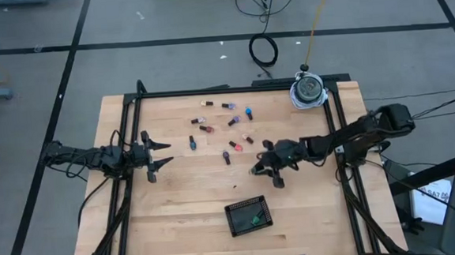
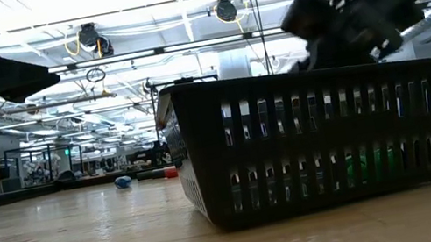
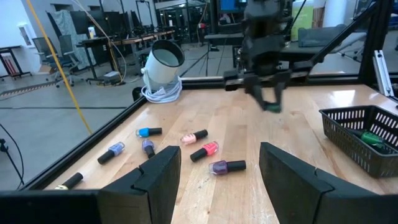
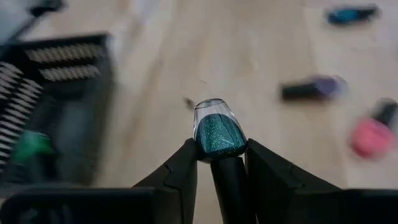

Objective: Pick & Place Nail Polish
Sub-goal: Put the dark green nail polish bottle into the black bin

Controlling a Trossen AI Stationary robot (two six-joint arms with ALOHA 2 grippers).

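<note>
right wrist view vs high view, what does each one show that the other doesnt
Only the right wrist view shows that the right gripper is shut on a teal glitter bottle, pinched by its dark cap.

Only the high view shows the whole table, the left gripper open and waiting at the left side, and a white roll at the far corner.

Both show the black basket with a green bottle inside, and loose bottles lying on the wood.

A light wooden table (image 1: 178, 217) carries a scatter of nail polish bottles (image 1: 228, 131) lying on their sides toward its far half, a black slotted basket (image 1: 249, 215) near the front, and what looks like a white cable-wrapped canister (image 1: 308, 89) at the far right corner.
</note>
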